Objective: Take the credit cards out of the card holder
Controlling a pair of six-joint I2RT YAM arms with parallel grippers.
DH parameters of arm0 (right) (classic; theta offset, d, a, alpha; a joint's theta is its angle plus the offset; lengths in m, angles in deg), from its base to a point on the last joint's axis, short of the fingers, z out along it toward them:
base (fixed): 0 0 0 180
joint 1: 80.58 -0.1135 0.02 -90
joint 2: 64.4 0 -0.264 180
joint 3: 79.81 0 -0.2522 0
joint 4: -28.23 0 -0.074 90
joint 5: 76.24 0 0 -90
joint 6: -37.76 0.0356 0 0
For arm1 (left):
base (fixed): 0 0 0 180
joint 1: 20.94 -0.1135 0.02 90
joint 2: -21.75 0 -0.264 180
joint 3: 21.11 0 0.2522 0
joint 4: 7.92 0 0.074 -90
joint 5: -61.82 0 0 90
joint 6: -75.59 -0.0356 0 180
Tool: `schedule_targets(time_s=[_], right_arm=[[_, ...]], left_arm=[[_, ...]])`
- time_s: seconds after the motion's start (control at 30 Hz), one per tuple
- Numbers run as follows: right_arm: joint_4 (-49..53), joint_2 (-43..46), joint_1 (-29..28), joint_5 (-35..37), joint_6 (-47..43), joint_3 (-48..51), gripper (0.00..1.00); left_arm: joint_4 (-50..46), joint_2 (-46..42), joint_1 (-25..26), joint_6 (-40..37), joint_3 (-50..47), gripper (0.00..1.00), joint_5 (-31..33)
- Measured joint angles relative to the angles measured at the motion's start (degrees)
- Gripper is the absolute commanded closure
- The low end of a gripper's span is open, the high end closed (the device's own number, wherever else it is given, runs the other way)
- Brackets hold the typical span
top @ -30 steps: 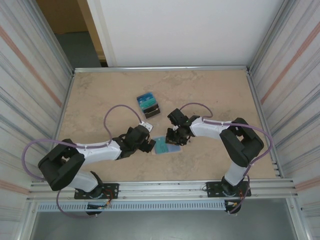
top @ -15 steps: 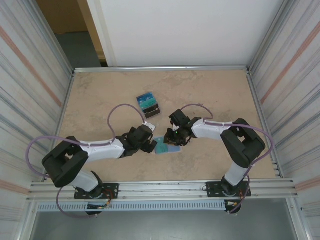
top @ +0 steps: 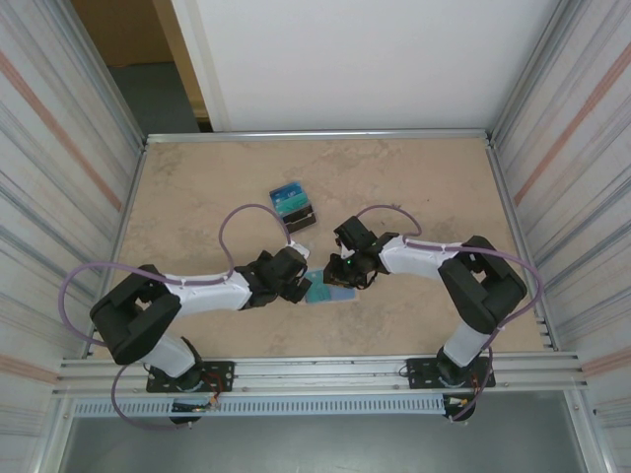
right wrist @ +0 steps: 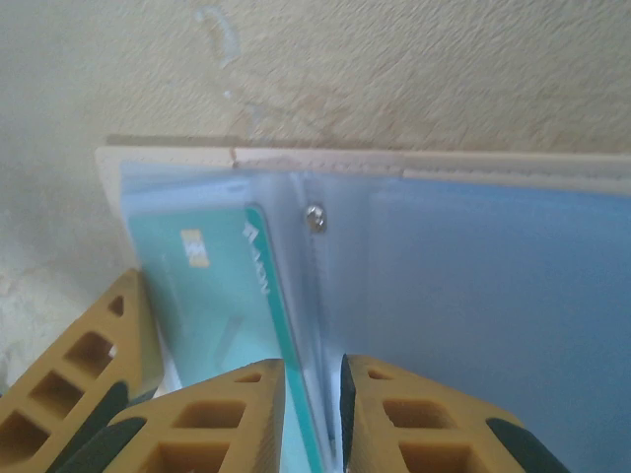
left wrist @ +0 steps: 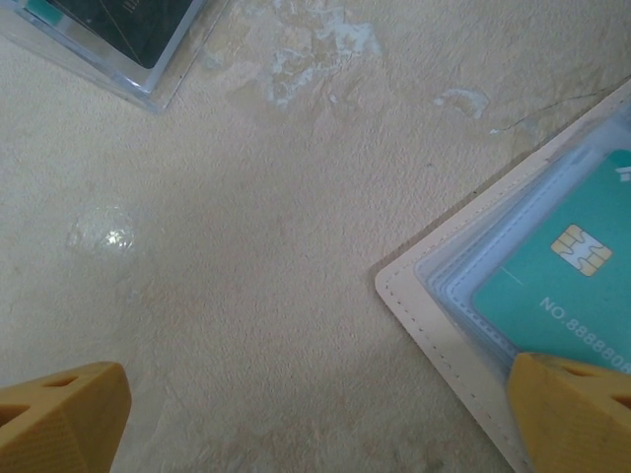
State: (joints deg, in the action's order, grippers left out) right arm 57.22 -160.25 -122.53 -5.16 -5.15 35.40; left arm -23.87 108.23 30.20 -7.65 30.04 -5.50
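Right claw: jaws almost shut, just above the long edge of a teal card, not yet closed on it. The card's rim shows through the slit between them. The card still lies flat in its clear sleeve, so I don't count it as out.

Left claw: wide open, gripping nothing. One finger sits on the beige stitched edge of the card holder, the other is off over bare table. Reads as a hold-down for when the other arm pulls.

Holder position: lying open and flat on the table, pale blue inside up, directly between the two claws, front-centre. There's a small metal stud near its fold.

Progress:
- Done, by my read: a pile of cards sits beyond the holder, clearly apart from it. I take those as already extracted.
- Left: at least this teal card. The left wrist view shows several clear sleeves stacked at the holder's corner, and I can't tell if more cards sit under the teal one.
- Call it mid-to-late, not finished.

Versus one second ago:
- The left arm has reached further in toward the holder. Its elbow has swung right and its cable loop arches higher.
- The right claw has risen slightly over the holder.
- Holder and pile haven't moved.
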Motion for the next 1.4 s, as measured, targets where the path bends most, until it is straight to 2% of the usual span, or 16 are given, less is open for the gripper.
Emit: schedule_targets(time_s=[0.33, 1.4], right_arm=[[0.9, 2.6, -1.6, 1.0, -1.2, -0.1, 0.81], [-5.8, -1.7, -0.9, -3.7, 1.1, 2.0, 0.84]], left_arm=[[-0.6, 0.0, 0.0, 0.2, 0.0, 0.01, 0.5], [-1.0, 0.0, 0.4, 0.8, 0.0, 0.01, 1.5]])
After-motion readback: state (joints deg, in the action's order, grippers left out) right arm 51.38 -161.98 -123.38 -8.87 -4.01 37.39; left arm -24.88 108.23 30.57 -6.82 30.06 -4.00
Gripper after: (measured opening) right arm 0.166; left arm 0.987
